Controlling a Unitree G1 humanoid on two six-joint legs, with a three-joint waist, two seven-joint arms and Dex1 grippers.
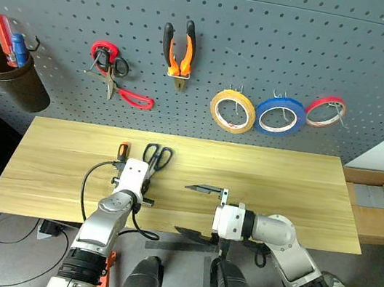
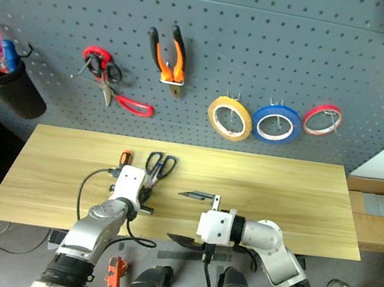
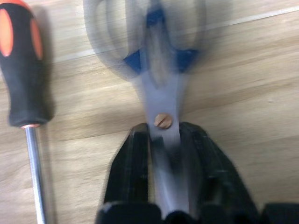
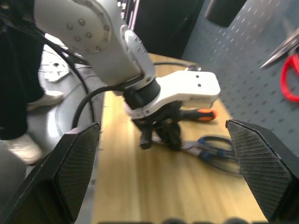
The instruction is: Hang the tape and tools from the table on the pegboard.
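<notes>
I have the left end effector (image 3: 166, 154) clenched on the scissors (image 3: 161, 88), its two black fingers pinching the steel blades just below the pivot screw, with the blue handles pointing away toward the pegboard (image 1: 267, 46). The scissors lie flat on the bench (image 1: 289, 182), and the screwdriver (image 3: 23, 70) rests just beside them, apart from the blades and parallel to them. My right end effector (image 1: 204, 212) hangs released over the near edge of the bench, fingers spread wide and holding nothing.

The pliers (image 1: 178, 49) and the tan tape roll (image 1: 232, 111) already hang on the pegboard, so I judge the scissors and the screwdriver are what remains.

To do this lift well, I want to rise straight up before I move forward, so the handles clear the wood without dragging and without nudging the screwdriver. The grip is on smooth metal near the pivot, and the handle end is the heavy end, so I expect it to droop or swivel; I would go slowly and watch for slipping. For hanging, a handle loop must face a free hook, so I would keep the loops leading and level. The right arm should stay back, out of the path.
</notes>
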